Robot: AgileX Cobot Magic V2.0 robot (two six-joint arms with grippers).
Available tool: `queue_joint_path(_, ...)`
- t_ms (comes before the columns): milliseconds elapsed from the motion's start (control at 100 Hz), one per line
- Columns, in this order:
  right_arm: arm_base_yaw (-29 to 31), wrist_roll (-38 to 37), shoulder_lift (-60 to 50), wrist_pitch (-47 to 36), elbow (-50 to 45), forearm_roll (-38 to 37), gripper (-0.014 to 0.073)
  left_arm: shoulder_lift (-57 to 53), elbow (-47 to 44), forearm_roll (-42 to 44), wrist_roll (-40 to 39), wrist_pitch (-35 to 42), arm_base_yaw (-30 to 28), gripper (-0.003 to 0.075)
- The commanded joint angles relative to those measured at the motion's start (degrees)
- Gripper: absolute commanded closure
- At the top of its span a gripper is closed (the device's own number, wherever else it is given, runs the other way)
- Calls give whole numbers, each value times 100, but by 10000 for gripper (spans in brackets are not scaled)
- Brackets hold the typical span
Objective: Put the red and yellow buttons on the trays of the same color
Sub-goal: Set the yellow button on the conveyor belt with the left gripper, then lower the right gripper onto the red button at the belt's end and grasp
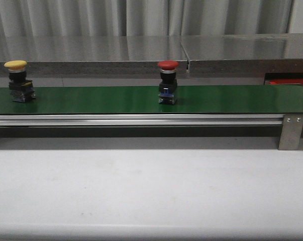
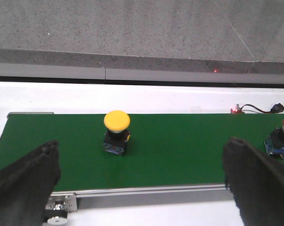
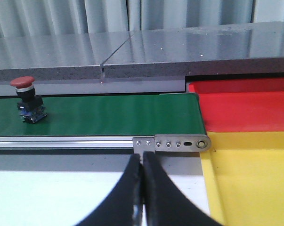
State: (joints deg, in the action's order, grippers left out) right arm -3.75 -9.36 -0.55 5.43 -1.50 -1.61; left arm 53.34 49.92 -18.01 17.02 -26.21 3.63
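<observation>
A yellow button (image 1: 16, 80) stands upright on the green belt (image 1: 101, 99) at its far left, seen also in the left wrist view (image 2: 117, 133). A red button (image 1: 168, 82) stands near the belt's middle; it shows in the right wrist view (image 3: 28, 99) and at the edge of the left wrist view (image 2: 282, 136). My left gripper (image 2: 142, 188) is open and empty, short of the belt, facing the yellow button. My right gripper (image 3: 142, 160) is shut with nothing in it, over the white table before the belt's end. A red tray (image 3: 245, 110) and a yellow tray (image 3: 255, 174) lie beyond that end.
The belt runs on an aluminium rail (image 1: 136, 120) with a bracket (image 1: 293, 131) at its right end. A grey stone ledge (image 1: 141, 50) lies behind it. White table (image 1: 141, 191) spreads in front. A small cable (image 2: 257, 109) lies behind the belt.
</observation>
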Motion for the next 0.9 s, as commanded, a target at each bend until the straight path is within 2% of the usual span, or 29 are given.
queue_joint_path(0, 20, 10, -105, -503, 103, -24, 659, -594, -343, -132, 3, 593, 30, 59)
queue_joint_path(160, 20, 10, -105, -509, 103, -24, 659, -1303, -1000, -132, 3, 573, 30, 67)
queue_joint_path(210, 20, 10, -105, -509, 103, -24, 659, -1467, -1153, -122, 3, 573, 30, 92)
queue_joint_path(280, 20, 10, -105, -509, 103, -24, 659, -1650, -1341, -122, 3, 573, 30, 165)
queue_joint_path(350, 20, 10, -105, -509, 103, -24, 659, -1763, -1482, -122, 3, 573, 30, 281)
queue_joint_path(520, 20, 10, -105, -509, 103, -24, 659, -1829, -1673, -122, 3, 573, 30, 654)
queue_joint_path(570, 20, 15, -105, -579, 103, -24, 659, -1829, -1685, -122, 3, 573, 30, 739)
queue_joint_path(740, 20, 15, -96, -998, 226, 1, 659, -1829, -1685, -122, 3, 600, 30, 739)
queue_joint_path(890, 20, 15, 308, -18, 1014, 7, 659, -1829, -1685, -122, 3, 600, 30, 739)
